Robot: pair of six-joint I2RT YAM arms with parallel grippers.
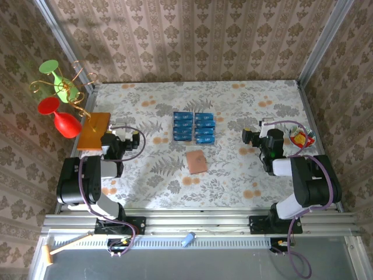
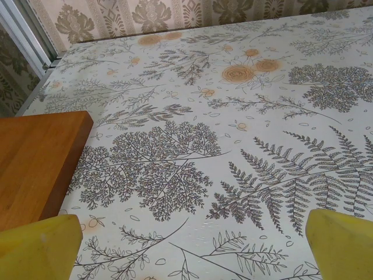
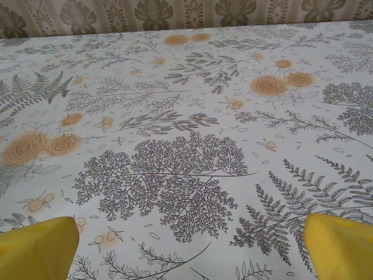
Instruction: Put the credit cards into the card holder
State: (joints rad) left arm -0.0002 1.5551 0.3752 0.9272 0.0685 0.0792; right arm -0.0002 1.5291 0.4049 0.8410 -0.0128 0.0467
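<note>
Where the card holder (image 1: 196,161) lies flat on the table (image 1: 233,181), you see the credit cards (image 1: 194,127) laid in two blue columns just beyond it, toward the far wall. Your left pincer (image 2: 191,245) stands well to the holder's left, beside the orange board (image 1: 93,131), and your right pincer (image 3: 187,248) well to its right; both are spread wide and released, with patterned table between their yellow fingertips (image 2: 38,245).

Left arm (image 1: 87,181): folded back, low.
Left gripper (image 2: 189,248): jaws wide apart, empty.
Right arm (image 1: 306,181): folded back, low.
Right gripper (image 3: 189,248): jaws wide apart, empty.
</note>
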